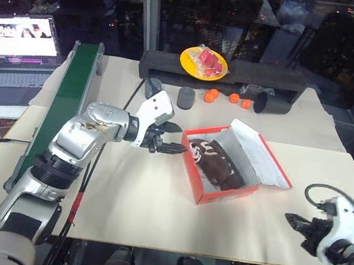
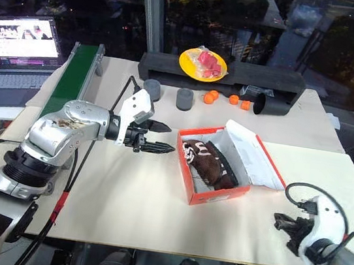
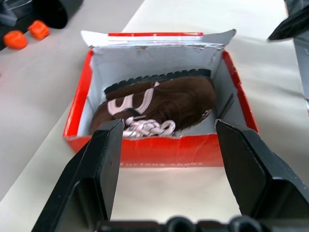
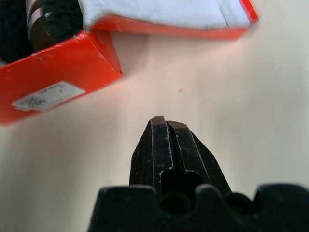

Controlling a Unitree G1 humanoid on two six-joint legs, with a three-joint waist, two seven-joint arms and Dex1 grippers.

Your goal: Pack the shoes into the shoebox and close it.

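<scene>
The left gripper (image 1: 171, 138) is hovering with its fingers apart, empty, just beside the shoebox (image 1: 203, 192) and pointing at its long side. The right gripper (image 2: 286, 225) is sitting pressed together, holding nothing, near the table (image 1: 154, 202) edge. The shoes (image 3: 159, 104) are lying inside the box, its lid (image 1: 263, 154) hanging open.

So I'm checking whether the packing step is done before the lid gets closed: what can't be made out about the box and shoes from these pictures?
- Shoe count: in the left wrist view the shoes read as one dark mass inside the shoebox; whether two lie there cannot be told.
- Lid top: in the eye views the open lid shows its white inside, hiding its outer face.
- Right wrist view: the picture's edge cuts the box off.
</scene>
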